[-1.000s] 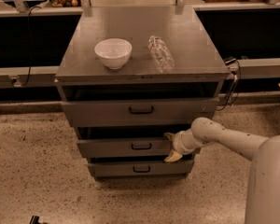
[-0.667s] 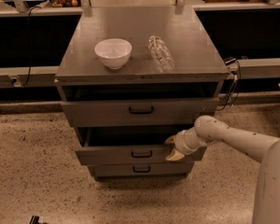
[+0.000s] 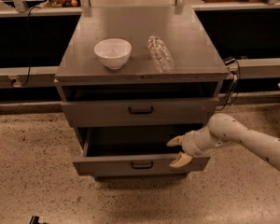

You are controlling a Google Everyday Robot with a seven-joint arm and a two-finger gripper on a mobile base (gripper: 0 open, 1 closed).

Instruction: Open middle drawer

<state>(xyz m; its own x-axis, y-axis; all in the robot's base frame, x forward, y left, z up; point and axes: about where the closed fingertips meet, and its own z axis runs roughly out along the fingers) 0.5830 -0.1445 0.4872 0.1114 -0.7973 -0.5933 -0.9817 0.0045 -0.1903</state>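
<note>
The middle drawer (image 3: 107,165) is pulled well out of the grey cabinet. Its low flat front carries a small black handle (image 3: 142,164), and its plain grey inside (image 3: 130,141) shows. My gripper (image 3: 178,151) is at the right end of the drawer front, right of the handle. Its fingers are spread. One fingertip (image 3: 174,141) is over the inside of the drawer and the other (image 3: 181,161) lies against the outside of the front, straddling its top edge. The arm reaches in from the right.
The top drawer (image 3: 98,112) is slightly out above. The bottom drawer is hidden under the open one. A white bowl (image 3: 113,52) and a lying clear plastic bottle (image 3: 160,53) are on the cabinet top (image 3: 196,41). A cable (image 3: 231,85) hangs at the cabinet's right side. Speckled floor lies in front.
The middle drawer has slid farther out toward the front, now covering the bottom drawer. My gripper has moved forward with its front edge.
</note>
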